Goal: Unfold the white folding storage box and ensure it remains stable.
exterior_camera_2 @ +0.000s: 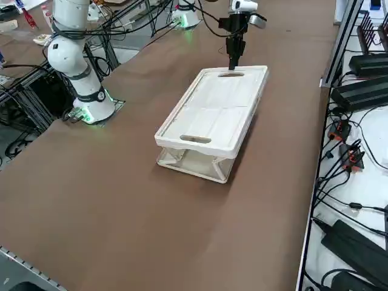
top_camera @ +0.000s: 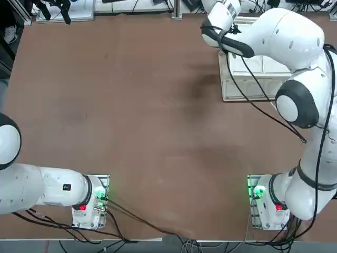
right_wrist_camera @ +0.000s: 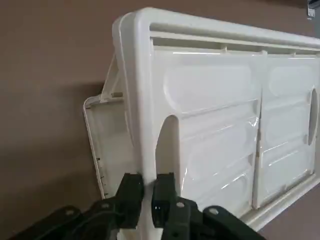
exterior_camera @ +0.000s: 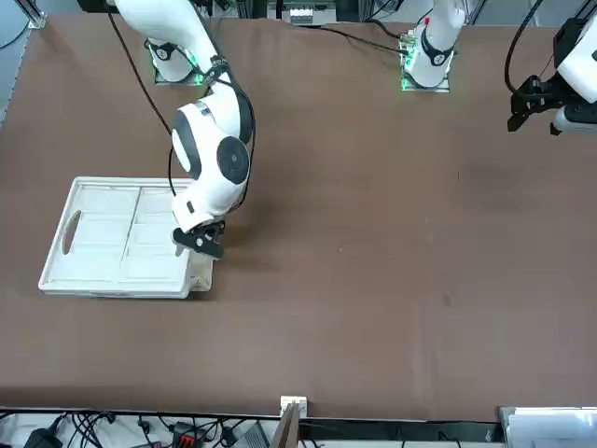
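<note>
Here, found the white folding storage box (exterior_camera_2: pixel 212 115) near the far right part of the brown table (top_camera: pixel 131 121), by the robot's own reckoning, under the working arm's reach. Seen as partly raised: thick rim (right_wrist_camera: pixel 134 75) and folded panels lifted and tilted, one end higher, with a hinged wall (right_wrist_camera: pixel 107 145) hanging loose beneath and the base still on the tabletop. Noted oval handle cut-outs (exterior_camera_2: pixel 195 139) at both short ends in the side view. Found the right gripper (right_wrist_camera: pixel 147 195) at the short end nearest the middle of the table, pointing down from above, its two black fingers (right_wrist_camera: pixel 131 197) clamped together on the rim beside the handle cut-out, one finger outside the rim, the other inside. Seen from the front as the gripper (exterior_camera: pixel 199 241) at the box's edge (exterior_camera: pixel 191 280), with the lower wall showing below the lifted rim
</note>
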